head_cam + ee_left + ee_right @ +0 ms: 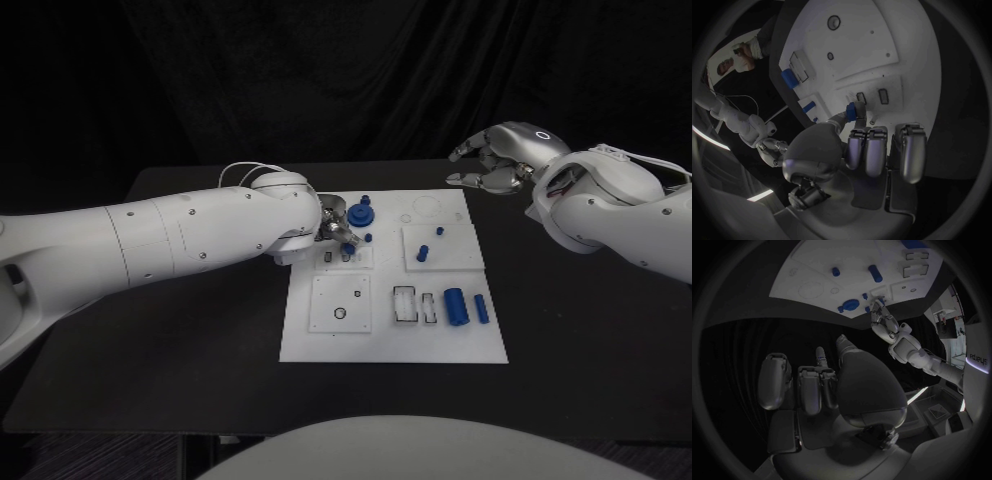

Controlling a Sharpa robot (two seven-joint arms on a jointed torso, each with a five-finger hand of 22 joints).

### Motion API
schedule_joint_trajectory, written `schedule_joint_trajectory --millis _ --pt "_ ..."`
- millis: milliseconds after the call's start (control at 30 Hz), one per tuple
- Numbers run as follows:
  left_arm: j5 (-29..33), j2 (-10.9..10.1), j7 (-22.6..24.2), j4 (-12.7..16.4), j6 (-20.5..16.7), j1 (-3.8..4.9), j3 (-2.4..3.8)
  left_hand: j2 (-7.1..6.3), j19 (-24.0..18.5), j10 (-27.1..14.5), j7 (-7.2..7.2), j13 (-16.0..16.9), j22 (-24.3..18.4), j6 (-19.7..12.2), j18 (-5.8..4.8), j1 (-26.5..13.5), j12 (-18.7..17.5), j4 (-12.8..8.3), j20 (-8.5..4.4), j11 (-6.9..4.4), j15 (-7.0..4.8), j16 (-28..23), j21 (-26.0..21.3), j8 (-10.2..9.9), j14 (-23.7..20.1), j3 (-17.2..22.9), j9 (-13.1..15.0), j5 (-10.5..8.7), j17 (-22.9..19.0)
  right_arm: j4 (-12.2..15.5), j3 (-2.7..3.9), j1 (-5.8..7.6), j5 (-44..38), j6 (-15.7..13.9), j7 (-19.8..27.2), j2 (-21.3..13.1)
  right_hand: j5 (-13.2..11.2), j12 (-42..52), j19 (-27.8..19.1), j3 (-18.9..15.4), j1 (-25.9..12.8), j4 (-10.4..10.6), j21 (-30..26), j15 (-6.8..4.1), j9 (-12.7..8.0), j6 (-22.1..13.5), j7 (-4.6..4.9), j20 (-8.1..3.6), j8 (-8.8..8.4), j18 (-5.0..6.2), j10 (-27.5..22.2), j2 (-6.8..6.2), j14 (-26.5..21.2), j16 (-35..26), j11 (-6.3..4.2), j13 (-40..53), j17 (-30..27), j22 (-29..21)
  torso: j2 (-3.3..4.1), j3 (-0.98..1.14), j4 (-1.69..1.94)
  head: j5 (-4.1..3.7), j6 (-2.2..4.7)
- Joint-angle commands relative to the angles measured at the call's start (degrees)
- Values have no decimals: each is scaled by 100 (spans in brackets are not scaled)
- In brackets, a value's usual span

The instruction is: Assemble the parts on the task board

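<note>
You've got one task board (392, 345), a white plate mid-table on the black table (173, 340), with raised white tiles and small cutouts.

Blue parts visible in the head view, seven apart from the held one:
- one disc-topped piece (361, 213) at about 11 o'clock on the board, standing upright
- two small pieces close to it, one just beyond and one on the near side
- one small peg (424, 252) near centre, toward 1 o'clock
- one tiny stud (440, 231) just beyond it
- two cylinders lying side by side at about 4 o'clock, a thick one (454, 305) and a thin one (480, 308), near each other but apart

Two dark rectangular slots (415, 304) sit just at 9 o'clock of the thick cylinder. Two round holes are in the tile at 8 o'clock.

Left hand (335, 228): over the board's 10 o'clock area, pinching an eighth small blue part (856, 111) between thumb and a fingertip. In the left wrist view that part hangs close above two small dark sockets (872, 96); you can't tell whether it touches the board. Other fingers (877, 150) lie straight alongside.

Right hand (502, 158): off the board at about 1 o'clock, above bare table, holding nothing. Fingers loosely curved and apart, so released.

Parts are plain matte blue, no markings you can read.
</note>
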Motion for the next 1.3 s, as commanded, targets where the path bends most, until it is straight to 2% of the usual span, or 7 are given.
schedule_joint_trajectory --millis 33,600,933,1167,1300 --pt "13 -36 50 52 -105 -10 5 -4 76 597 -3 1498 821 40 -97 -60 19 3 -10 -21 -23 15 -36 -35 615 39 12 -11 1508 3 4 -16 -17 58 -102 -5 32 36 -5 6 55 -29 -12 14 -5 40 -5 17 10 -10 597 9 506 -18 24 1509 1295 1047 -6 7 5 3 -1" --pt "13 -177 1 114 -95 -13 4 -51 70 597 5 1498 816 60 -94 -200 19 72 -9 -16 -22 15 -49 -91 615 175 48 -112 1508 19 4 -17 -17 135 -122 -10 32 30 -12 6 60 -28 -32 16 -13 42 -3 19 5 -6 589 20 502 -31 27 1503 1284 1041 10 3 6 74 -1" --pt "13 -174 68 98 -146 -21 4 -62 63 597 11 1498 808 47 -91 -225 19 86 -7 -12 -19 15 -57 -112 615 202 54 -136 1508 16 4 -17 -17 170 -130 3 31 22 -15 5 60 -26 -41 17 -15 42 -2 20 4 -4 579 23 501 -36 28 1496 1280 1039 19 -1 0 101 -1" --pt "13 -185 76 88 -171 -87 4 -74 47 597 14 1498 790 46 -85 -250 19 98 -4 -8 -14 15 -75 -131 615 241 66 -179 1508 12 4 -19 -17 188 -137 5 31 20 -19 5 61 -26 -51 18 -18 43 -2 21 2 -2 577 25 499 -41 28 1494 1277 1036 12 5 8 79 -1" --pt "13 -217 78 98 -203 -137 4 -83 48 597 16 1498 793 46 -86 -260 19 102 -3 -7 -14 15 -75 -143 615 263 71 -197 1508 9 4 -21 -17 195 -141 -6 31 20 -19 5 61 -26 -51 18 -18 43 -2 21 2 -2 577 25 499 -41 28 1494 1277 1036 15 1 -8 98 -1"
